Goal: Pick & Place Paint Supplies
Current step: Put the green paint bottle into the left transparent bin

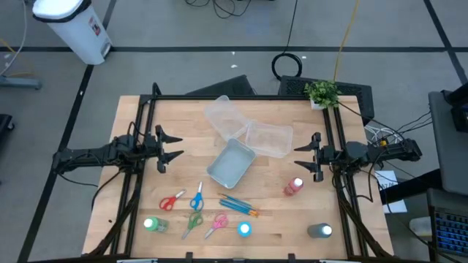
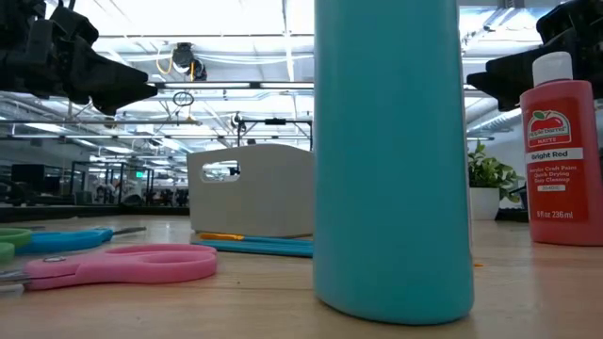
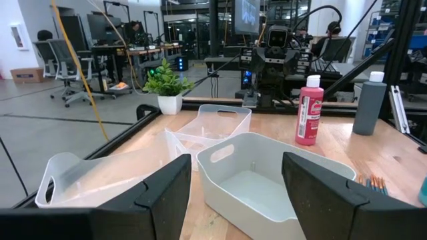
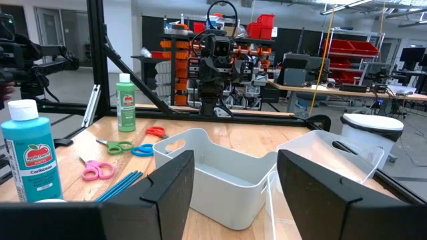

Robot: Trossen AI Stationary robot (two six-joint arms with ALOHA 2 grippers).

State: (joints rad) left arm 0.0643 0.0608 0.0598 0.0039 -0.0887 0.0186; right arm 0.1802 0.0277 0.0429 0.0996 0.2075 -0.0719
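Bottles are being seen nearest of all: green bottle (image 1: 151,225) near left, light blue bottle (image 1: 244,229) near centre, grey bottle (image 1: 320,231) near right, with four scissors (image 1: 194,210) and brushes (image 1: 238,207) lying just beyond, the brushes' long axis running left to right. Farther back, the red bottle (image 1: 294,187) is being judged the likeliest first pick, since it is standing just near of the right gripper (image 1: 306,156), which is being held partly open and empty. The left gripper (image 1: 172,147), also open and empty, is being kept level at the left edge, with the tubs (image 1: 232,161) between both.
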